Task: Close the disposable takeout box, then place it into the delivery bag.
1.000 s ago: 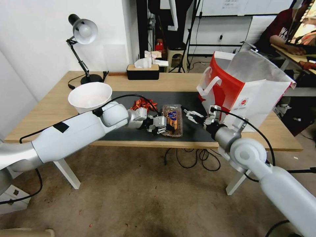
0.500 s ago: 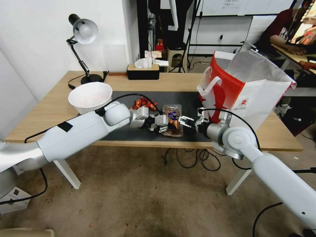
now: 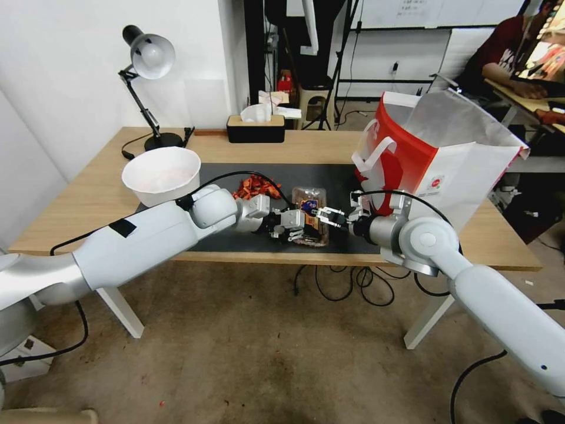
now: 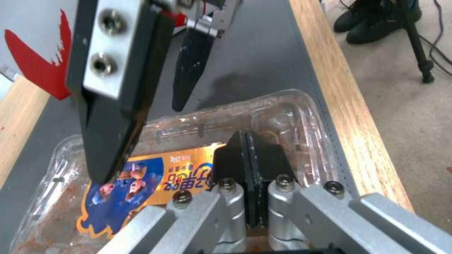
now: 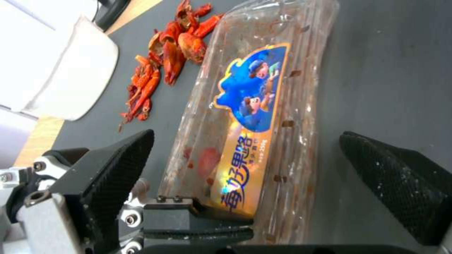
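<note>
The wooden table [image 3: 88, 200] carries a dark mat [image 3: 347, 176] across its near middle. The delivery bag [image 3: 447, 159] stands upright on the right part of the table, mouth open, a white loop handle facing the mat. A white bowl [image 3: 160, 174] sits on the left, at the mat's far-left corner. A pile of red crayfish shells [image 3: 254, 187] lies on the mat between the bowl and the box.

The disposable takeout box [image 3: 310, 215] lies flat on the mat near the table's near edge, lid down, its blue and orange label [image 5: 249, 116] facing up. It is outside the bag, just left of it.

The left gripper [image 3: 289, 224] reaches in from the left; its two black pads [image 4: 248, 158] are pressed together, pressing down on the box's lid. The right gripper [image 3: 326, 215] comes from the right with its fingers [image 5: 118, 165] spread wide, straddling the box's width without closing on it.
</note>
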`<state>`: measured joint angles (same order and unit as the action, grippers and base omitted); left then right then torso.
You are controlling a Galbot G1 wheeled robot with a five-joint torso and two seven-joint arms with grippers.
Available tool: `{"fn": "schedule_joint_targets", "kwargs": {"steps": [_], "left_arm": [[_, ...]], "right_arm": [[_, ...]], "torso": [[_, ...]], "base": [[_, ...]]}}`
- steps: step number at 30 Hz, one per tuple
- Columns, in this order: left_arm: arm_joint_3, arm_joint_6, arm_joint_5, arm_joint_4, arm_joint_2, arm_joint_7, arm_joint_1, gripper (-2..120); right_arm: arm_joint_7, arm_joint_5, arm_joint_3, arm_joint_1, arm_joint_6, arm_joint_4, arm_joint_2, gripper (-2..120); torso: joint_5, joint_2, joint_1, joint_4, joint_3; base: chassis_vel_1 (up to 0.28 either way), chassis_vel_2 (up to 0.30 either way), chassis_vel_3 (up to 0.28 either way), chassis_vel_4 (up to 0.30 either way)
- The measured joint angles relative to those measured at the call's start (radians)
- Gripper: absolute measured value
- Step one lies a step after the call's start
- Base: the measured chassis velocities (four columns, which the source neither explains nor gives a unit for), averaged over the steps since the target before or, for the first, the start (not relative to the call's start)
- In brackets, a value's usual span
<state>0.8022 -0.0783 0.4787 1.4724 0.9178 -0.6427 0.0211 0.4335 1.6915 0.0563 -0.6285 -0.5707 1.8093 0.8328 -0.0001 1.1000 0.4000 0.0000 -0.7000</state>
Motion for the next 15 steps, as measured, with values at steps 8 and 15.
{"fn": "schedule_joint_targets", "kwargs": {"steps": [8,15], "left_arm": [[-0.001,0.001,0.004,0.0,-0.007,0.002,0.0,0],[-0.001,0.005,0.007,0.0,-0.008,0.003,0.0,0]], "right_arm": [[0.011,0.036,0.046,0.045,-0.022,-0.036,0.016,100],[0.027,0.086,0.067,0.086,-0.035,-0.071,0.042,100]], "torso": [[0.0,0.0,0.0,0.0,0.0],[0.0001,0.0,0.0,0.0,0.0]], "base": [[0.0,0.0,0.0,0.0],[0.0,0.0,0.0,0.0]]}}
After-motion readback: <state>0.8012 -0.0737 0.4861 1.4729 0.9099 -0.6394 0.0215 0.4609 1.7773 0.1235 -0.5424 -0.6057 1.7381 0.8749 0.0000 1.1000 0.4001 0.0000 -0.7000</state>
